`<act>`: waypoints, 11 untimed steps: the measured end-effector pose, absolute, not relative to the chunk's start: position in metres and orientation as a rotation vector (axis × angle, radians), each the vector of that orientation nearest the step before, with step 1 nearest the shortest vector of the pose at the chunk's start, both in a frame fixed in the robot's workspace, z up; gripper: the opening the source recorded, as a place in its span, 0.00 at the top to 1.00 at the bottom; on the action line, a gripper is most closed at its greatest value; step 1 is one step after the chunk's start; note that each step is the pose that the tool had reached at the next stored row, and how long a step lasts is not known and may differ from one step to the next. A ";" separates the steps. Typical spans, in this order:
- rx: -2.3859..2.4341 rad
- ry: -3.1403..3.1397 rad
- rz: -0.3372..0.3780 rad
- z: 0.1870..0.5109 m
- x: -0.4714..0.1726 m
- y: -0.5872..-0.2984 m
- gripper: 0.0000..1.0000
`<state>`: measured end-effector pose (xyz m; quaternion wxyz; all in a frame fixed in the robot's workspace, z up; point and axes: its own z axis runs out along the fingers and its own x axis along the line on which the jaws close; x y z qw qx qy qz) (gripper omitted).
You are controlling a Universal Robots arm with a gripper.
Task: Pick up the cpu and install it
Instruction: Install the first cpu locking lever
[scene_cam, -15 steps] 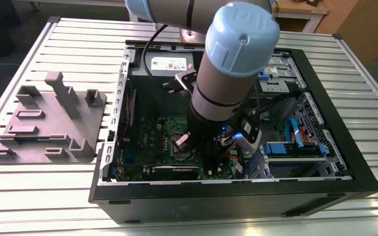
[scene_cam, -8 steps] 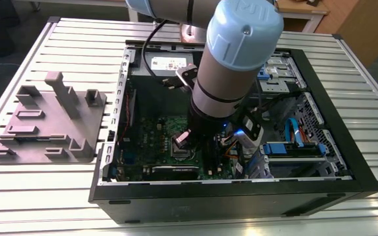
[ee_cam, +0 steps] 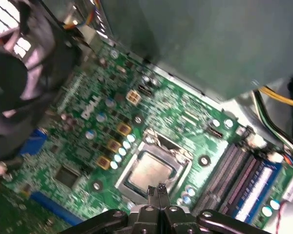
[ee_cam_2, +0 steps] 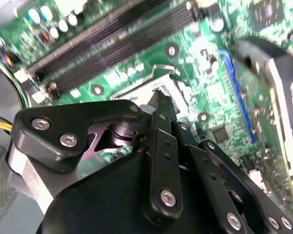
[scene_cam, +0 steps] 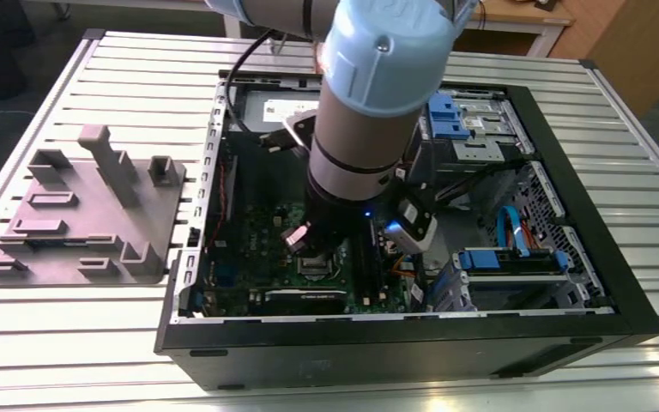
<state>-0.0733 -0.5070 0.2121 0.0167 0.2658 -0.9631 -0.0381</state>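
Sitting in socket point(ee_cam: 186, 167), cpu point(ee_cam: 149, 170), fingers point(ee_cam: 162, 194) pressed together at its edge

Soft light lay even on the motherboard point(ee_cam: 88, 126) around the fingers point(ee_cam: 153, 193) — a dull sheen on the cpu point(ee_cam: 149, 170) just beyond them, dim shade farther off.

The exterior view stands high and well back, looking steeply down on the slatted counter point(scene_cam: 135, 77) and the open computer case point(scene_cam: 421, 343), with the arm point(scene_cam: 376, 103) rising through the middle of the scene. Both wrist views sit close above the green motherboard point(ee_cam: 88, 122) point(ee_cam_2: 200, 58), each looking down past the tool point(ee_cam: 157, 187) point(ee_cam_2: 158, 100) from a different side. They share the socket point(ee_cam: 178, 156) point(ee_cam_2: 122, 90) and the memory slots point(ee_cam: 239, 170) point(ee_cam_2: 122, 44).
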 end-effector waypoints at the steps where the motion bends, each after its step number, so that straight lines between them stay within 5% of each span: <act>1: 0.827 -2.996 -0.117 0.212 -0.076 -0.506 0.90; 11: 0.828 -2.999 -0.117 0.236 -0.077 -0.504 0.90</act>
